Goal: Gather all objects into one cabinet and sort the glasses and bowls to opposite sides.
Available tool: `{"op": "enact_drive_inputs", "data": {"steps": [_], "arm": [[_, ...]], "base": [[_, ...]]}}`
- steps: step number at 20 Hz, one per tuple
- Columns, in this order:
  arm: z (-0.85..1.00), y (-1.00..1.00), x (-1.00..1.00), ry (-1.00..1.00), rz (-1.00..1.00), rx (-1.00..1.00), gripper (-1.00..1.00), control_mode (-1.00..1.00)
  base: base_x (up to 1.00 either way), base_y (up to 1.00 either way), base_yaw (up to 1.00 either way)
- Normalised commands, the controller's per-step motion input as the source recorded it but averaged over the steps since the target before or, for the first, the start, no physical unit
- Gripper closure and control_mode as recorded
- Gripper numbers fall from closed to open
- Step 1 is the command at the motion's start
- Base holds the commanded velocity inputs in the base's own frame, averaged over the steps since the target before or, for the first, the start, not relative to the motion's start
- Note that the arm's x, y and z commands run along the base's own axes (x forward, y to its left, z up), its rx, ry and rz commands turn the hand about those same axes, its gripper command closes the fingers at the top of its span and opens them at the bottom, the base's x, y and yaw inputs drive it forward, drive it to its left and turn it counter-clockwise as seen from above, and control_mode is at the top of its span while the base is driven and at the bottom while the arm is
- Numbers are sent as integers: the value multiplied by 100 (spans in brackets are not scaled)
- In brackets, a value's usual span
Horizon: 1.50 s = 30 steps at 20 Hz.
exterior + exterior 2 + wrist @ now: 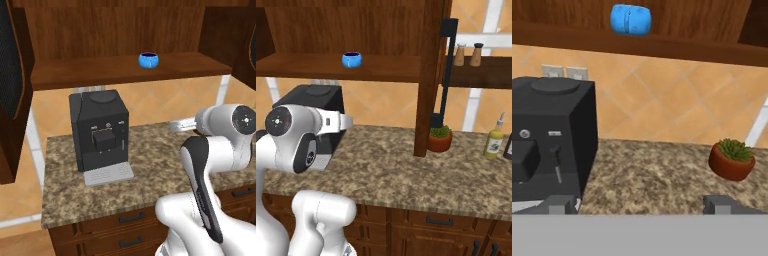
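Observation:
One of the glasses, a squat blue cup (148, 60) (351, 59) (630, 19), stands upright on the wide shelf of the dark wooden wall cabinet (90, 72) (391, 69) (677, 46). My gripper (174, 125) (349, 121) (642, 205) hovers over the granite counter, well below and in front of that shelf. It is open, its fingertips (562, 204) set wide apart with nothing between them. It points towards the tiled wall under the cup. Bowls are out of view.
A black coffee machine (100, 130) (316, 97) (547, 135) stands on the counter (150, 170) left of the gripper. Right of it are the cabinet's open right door, a potted plant (440, 138) (732, 160), a bottle (495, 142) and shakers (458, 55). Drawers (131, 217) lie below.

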Motion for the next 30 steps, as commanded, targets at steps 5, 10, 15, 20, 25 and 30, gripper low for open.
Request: {"op": "enact_drive_inputs", "data": {"steps": [5,10,15,20,25,30], "arm": [[53,0,0,-2,-1,-1,-100,-100],[98,-5,-19,-8,1,-2,-100,-100],[73,1,2,-11,3,-2,-100,-100],[7,12,62,0,-1,-12,-100,-100],[17,-10,11,-8,0,-3,-100,-100],[30,3,0,-4,0,0,-100,-100]], "base": [[0,0,0],[0,0,0],[0,0,0],[0,0,0],[0,0,0],[0,0,0]]}}
